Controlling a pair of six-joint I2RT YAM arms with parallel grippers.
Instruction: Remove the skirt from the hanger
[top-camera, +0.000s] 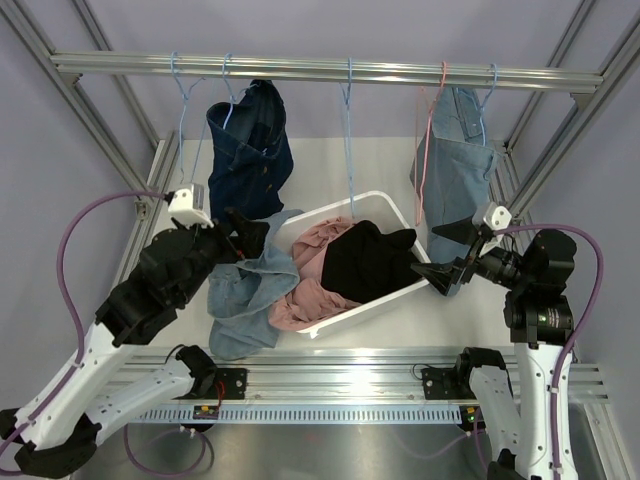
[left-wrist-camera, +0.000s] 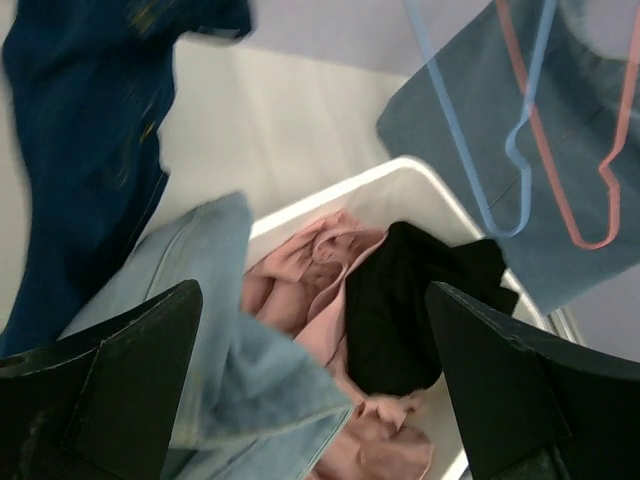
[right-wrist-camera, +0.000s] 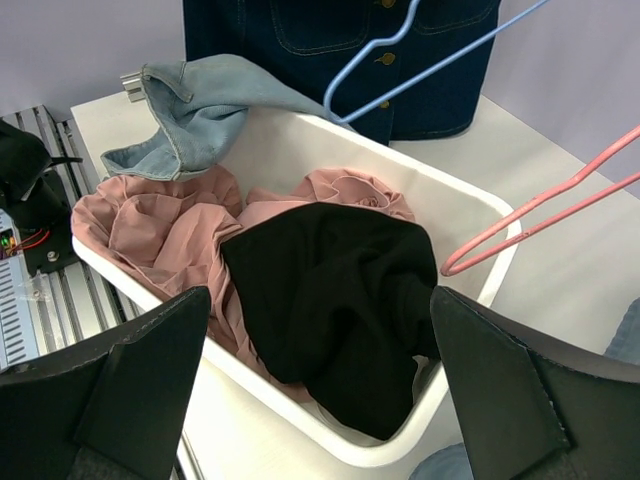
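Both pairs of jaws are seen spread wide, with nothing pinched: the left gripper is held over a light denim garment, and the right gripper is aimed at the bin from the right.

A white table is spanned at the back by a metal rail. A white bin is set slantwise in the middle of the table; a pink cloth and a black cloth are heaped in it. The light denim garment is draped over the bin's left rim and spills onto the table.

A dark denim skirt is hung at the left of the rail from a blue hanger, just beyond the left gripper. Its long axis is up-and-down, and its lower edge points at the table. A pale denim skirt is hung at the right, also long axis up-and-down, behind the right gripper; a pink hanger and a second blue hanger are seen at it, and which one bears it cannot be told.

An empty blue hanger is hung between the two skirts, above the bin.
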